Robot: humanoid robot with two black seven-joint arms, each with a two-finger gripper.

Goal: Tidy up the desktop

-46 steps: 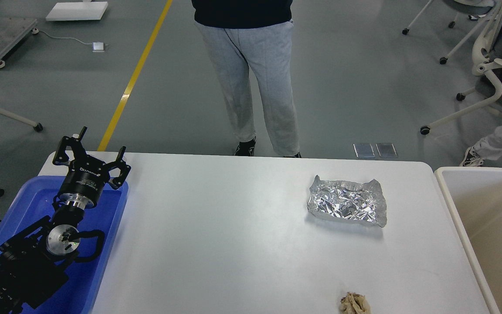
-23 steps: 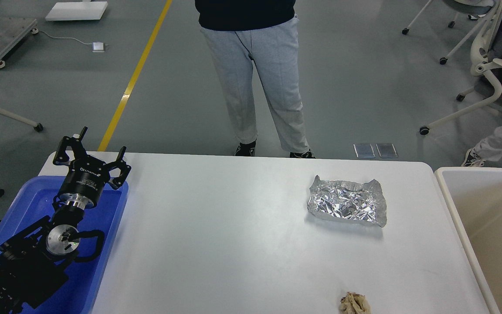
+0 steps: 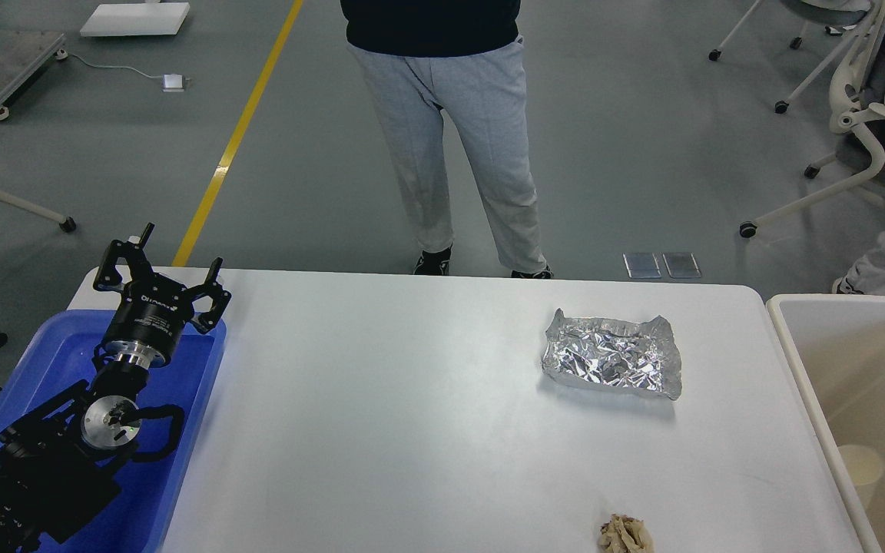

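- Head view: white desk [image 3: 412,415] fills mid frame, betw blue tray [image 3: 189,430] on L & beige bin [image 3: 796,361] on R.
- L pincer [image 3: 160,278] spread, holding nothing, above tray's far end.
- Crumpled foil [image 3: 611,357] far R on desk; brown wad [image 3: 625,535] at near edge.
- R pincer out of frame.

Person in grey trousers [image 3: 458,146] standing at twelve o'clock. Blue tray [image 3: 181,407] sitting at nine o'clock; beige bin [image 3: 803,369] at three o'clock, holding a pale cup [image 3: 861,465]. Office chairs [image 3: 842,115] standing at two o'clock.
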